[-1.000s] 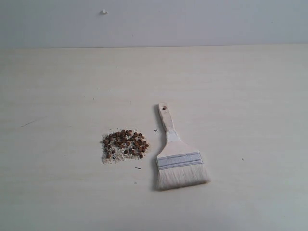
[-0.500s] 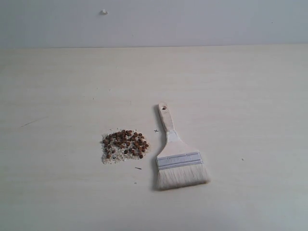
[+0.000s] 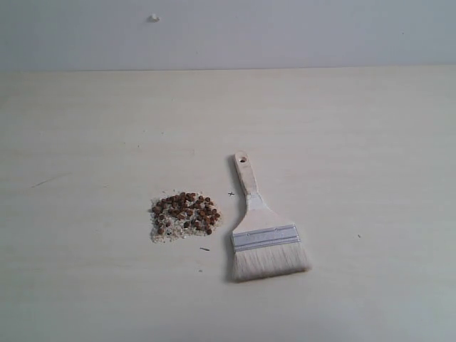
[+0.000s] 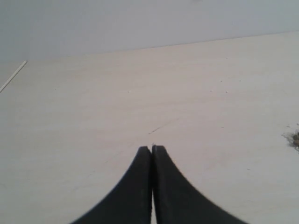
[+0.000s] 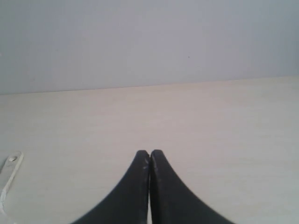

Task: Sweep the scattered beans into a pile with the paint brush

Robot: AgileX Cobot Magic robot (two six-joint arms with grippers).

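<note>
Reddish-brown beans with pale crumbs (image 3: 184,214) heaped just beside flat wooden-handled paint brush (image 3: 265,237). Left gripper (image 4: 152,149), right gripper (image 5: 149,153): jaws together, empty. Risk: clumsy brush pickup knocks them apart.

Tabletop (image 3: 356,128): pale, faint wood grain, fills the lower four-fifths of the frame.
Wall (image 3: 285,32): plain grey-blue band across the top.
White blob (image 3: 153,18): small, on the wall, upper left.
Cross mark (image 3: 231,193): tiny, dark, centre.
Dark sliver (image 3: 204,249): lower centre.
Faint scratch (image 3: 44,182): left edge, mid-height.
</note>
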